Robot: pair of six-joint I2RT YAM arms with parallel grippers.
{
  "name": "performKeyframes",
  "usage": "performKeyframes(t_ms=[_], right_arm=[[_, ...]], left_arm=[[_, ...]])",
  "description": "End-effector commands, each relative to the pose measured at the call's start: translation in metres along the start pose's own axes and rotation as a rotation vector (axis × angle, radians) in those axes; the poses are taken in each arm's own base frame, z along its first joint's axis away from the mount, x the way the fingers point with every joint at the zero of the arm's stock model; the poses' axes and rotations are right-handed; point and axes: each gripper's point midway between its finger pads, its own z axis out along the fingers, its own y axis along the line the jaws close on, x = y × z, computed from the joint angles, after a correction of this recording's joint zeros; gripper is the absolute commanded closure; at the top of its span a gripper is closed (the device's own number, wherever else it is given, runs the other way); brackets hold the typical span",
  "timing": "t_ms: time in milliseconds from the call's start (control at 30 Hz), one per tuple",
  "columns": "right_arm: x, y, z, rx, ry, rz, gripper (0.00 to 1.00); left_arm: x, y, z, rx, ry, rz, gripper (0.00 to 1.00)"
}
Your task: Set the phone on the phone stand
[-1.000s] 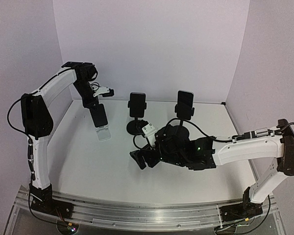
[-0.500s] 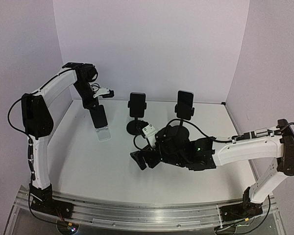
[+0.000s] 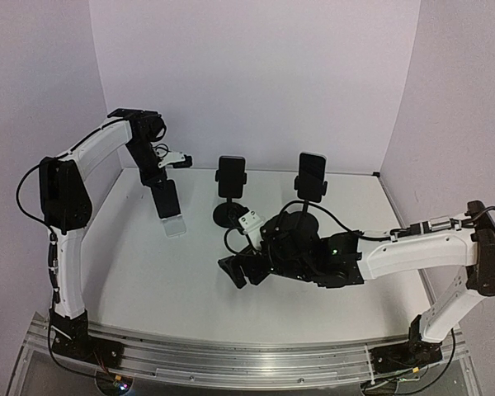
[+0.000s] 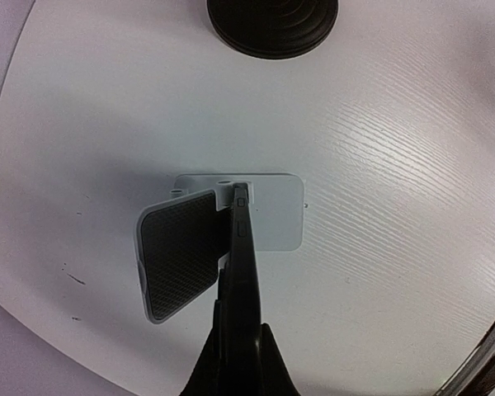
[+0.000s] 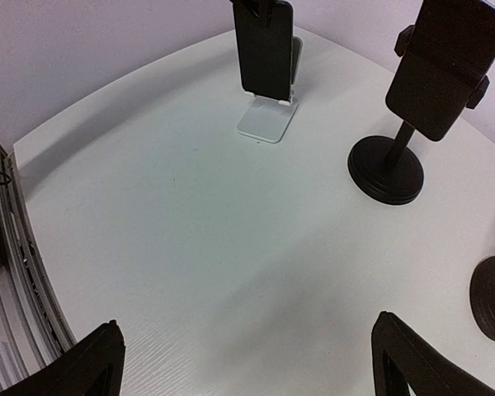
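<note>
Currently the left gripper [image 3: 157, 180] is clamping the phone [image 3: 167, 200] by its top, hanging it long-axis upright directly over the white stand [image 3: 175, 225], seemingly just touching its backrest, while the right gripper [image 3: 244, 271] is idling mid-table with jaws spread.

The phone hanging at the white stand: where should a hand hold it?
Hold the phone by its top end, from above, pinching the flat front and back. It hangs nearly upright, and its bottom edge must stay free to settle on the white stand. The left hand grips it just so.
</note>
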Motion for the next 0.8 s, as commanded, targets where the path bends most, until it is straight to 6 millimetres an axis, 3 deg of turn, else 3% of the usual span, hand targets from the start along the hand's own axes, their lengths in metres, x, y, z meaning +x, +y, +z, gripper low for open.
performKeyframes(t_ms=[0,533,767], right_arm=[[-0.017,0.008,-0.008,-0.044,-0.050,0.027,0.02],[-0.018,0.012,-0.005,-0.061,-0.046,0.024,0.02],[-0.019,0.013,-0.004,-0.065,-0.047,0.023,0.02]], left_arm=[[-0.001,0.000,-0.008,0.002,-0.018,-0.019,1.00],[-0.019,-0.003,0.006,0.053,-0.106,-0.011,1.00],[-0.014,-0.005,0.016,0.078,-0.079,-0.020,1.00]])
